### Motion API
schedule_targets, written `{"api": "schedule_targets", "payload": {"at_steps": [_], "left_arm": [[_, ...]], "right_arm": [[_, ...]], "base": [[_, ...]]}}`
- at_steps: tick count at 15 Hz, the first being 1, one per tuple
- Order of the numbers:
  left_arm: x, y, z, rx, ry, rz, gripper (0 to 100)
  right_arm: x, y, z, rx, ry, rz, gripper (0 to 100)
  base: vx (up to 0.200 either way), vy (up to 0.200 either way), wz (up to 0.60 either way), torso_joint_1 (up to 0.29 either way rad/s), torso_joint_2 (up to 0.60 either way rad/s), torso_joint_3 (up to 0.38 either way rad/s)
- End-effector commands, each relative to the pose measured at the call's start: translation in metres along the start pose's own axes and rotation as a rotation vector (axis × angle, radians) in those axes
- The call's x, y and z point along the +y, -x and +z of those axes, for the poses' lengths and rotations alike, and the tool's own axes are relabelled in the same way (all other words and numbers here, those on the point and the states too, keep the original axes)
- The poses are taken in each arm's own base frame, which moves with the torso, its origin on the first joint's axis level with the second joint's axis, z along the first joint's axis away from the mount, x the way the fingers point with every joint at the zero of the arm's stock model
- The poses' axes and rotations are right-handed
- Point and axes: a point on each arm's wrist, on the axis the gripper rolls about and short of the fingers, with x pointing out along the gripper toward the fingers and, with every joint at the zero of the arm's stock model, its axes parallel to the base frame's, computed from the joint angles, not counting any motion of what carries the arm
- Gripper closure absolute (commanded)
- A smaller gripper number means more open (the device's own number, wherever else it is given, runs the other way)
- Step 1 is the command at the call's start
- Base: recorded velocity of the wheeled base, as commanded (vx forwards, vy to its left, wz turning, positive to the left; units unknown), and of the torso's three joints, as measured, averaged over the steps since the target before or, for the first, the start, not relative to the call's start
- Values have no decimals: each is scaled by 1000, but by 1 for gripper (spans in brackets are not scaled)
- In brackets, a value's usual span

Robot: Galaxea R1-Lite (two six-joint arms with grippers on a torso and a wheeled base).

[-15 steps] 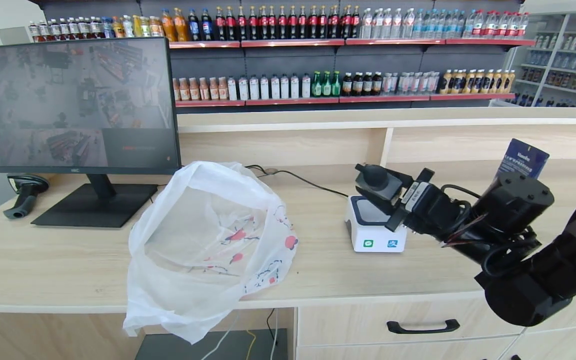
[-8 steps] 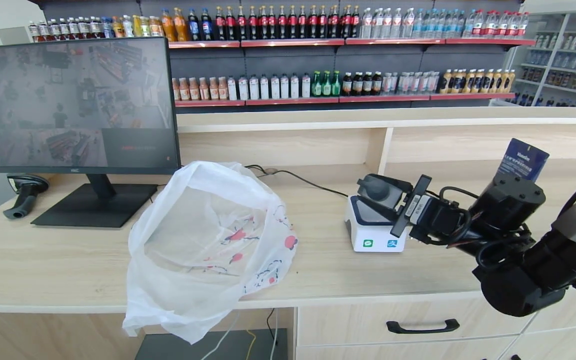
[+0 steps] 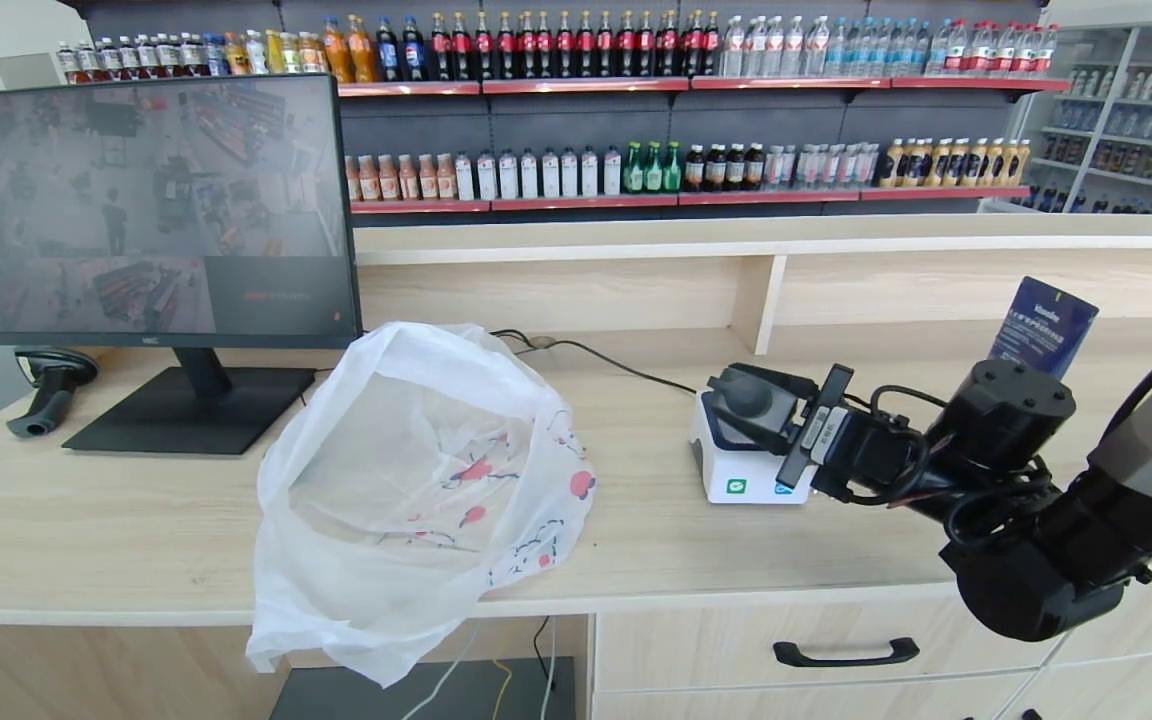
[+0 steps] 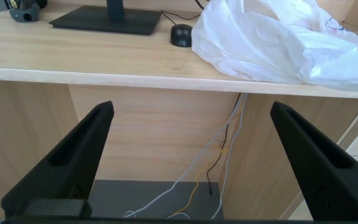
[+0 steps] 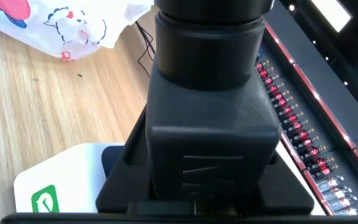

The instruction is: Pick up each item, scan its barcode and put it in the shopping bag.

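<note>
Right arm: I log it stretched in low from the counter's right side, its gripper clamped on a black item (round cap, boxy body) held just above the white scanner. Left gripper: fingers spread wide, hanging below the counter edge. Shopping bag: lying open on the counter, left of the scanner.

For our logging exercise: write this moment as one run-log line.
phase: scan | right gripper: holding dark item over white scanner | left gripper: open, below counter edge | shopping bag: on counter
</note>
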Motion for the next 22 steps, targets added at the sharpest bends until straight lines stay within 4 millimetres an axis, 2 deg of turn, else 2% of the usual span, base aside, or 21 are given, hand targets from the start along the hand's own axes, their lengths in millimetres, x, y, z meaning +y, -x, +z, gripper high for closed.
{"api": "schedule_targets", "payload": {"at_steps": [1,15,19,22], "left_arm": [[0,0,0,-1,0,0,0],[0,0,0,-1,0,0,0],[0,0,0,-1,0,0,0],[0,0,0,-1,0,0,0]], "right_arm": [[2,0,-1,2,-3,4,100],[5,-1,-2,5,-13,13,100],[2,-5,10,-30,-25,7,100],[-7,-3,22,-49,-25,-17,100]], "base": [[0,0,0,0,0,0],[0,0,0,0,0,0],[0,0,0,0,0,0],[0,0,0,0,0,0]]}}
